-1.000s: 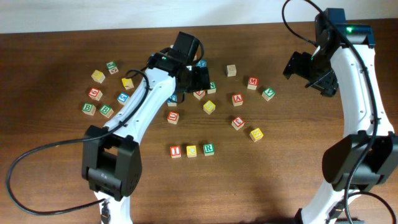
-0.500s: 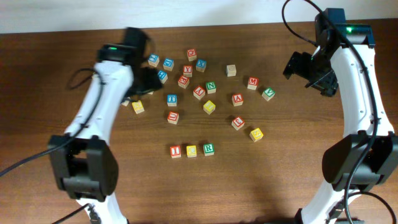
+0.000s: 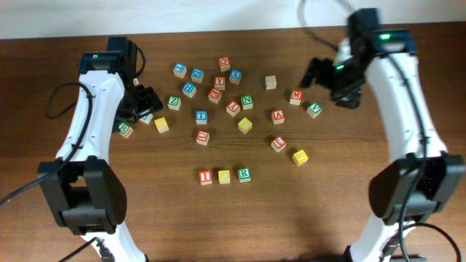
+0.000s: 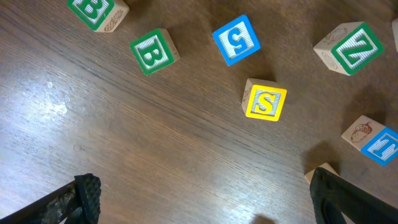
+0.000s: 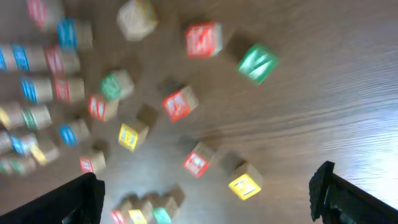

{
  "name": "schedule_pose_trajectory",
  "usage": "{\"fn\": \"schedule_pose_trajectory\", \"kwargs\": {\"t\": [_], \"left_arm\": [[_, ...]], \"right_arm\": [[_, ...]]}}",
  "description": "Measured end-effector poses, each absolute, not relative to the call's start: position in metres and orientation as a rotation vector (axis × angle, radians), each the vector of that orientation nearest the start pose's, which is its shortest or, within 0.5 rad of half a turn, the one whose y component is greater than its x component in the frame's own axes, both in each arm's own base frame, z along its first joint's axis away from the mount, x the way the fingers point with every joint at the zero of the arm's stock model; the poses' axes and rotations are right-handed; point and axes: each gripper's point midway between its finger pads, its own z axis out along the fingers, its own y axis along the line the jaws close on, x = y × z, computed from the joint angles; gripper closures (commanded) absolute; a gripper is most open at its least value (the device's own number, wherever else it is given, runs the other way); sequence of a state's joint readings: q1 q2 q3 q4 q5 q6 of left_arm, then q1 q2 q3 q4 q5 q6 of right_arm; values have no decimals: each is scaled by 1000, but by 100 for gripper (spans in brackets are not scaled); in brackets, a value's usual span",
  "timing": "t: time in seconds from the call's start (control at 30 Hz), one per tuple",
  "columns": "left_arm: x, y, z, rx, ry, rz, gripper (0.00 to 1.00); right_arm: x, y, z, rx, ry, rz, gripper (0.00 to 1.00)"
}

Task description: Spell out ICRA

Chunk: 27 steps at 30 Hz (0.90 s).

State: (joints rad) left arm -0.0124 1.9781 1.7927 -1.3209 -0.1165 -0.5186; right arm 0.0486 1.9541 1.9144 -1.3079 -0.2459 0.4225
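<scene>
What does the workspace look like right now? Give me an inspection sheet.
Surface: brown wooden table, bare toward the front.
Job's things: I cube, C cube and R cube stand side by side in a row; A cube sits apart among the loose ones, not yet added.
Clutter: many other letter cubes scattered behind the row.
Grippers: left gripper open, holding nothing, above cubes at the left; right gripper open, holding nothing, above the right-hand cubes.
Cables: black cable loops out beside the left arm.
Surroundings: pale strip along the far edge; nothing else seen.
</scene>
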Motion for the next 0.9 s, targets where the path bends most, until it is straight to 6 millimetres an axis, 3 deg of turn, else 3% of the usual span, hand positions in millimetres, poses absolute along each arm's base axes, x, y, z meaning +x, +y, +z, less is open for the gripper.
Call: {"fn": "schedule_pose_trajectory", "kwargs": {"t": [0.1, 0.23, 0.3, 0.37, 0.5, 0.7, 0.9], "left_arm": [[392, 15, 126, -768, 2947, 146, 1], [393, 15, 126, -768, 2946, 146, 1], [393, 15, 126, -768, 2947, 146, 1], [392, 15, 126, -768, 2947, 146, 1], [392, 15, 126, -768, 2947, 146, 1], [392, 15, 126, -768, 2947, 146, 1], [392, 15, 126, -768, 2947, 146, 1]], "right_arm": [[402, 102, 153, 292, 2975, 244, 2], [427, 133, 154, 101, 2848, 193, 2], [433, 146, 143, 11, 2832, 174, 1], [427, 155, 110, -55, 2905, 138, 19], [424, 151, 68, -84, 2995, 81, 36], [420, 145, 38, -117, 3056, 38, 35], [427, 135, 28, -155, 3061, 63, 35]]}}
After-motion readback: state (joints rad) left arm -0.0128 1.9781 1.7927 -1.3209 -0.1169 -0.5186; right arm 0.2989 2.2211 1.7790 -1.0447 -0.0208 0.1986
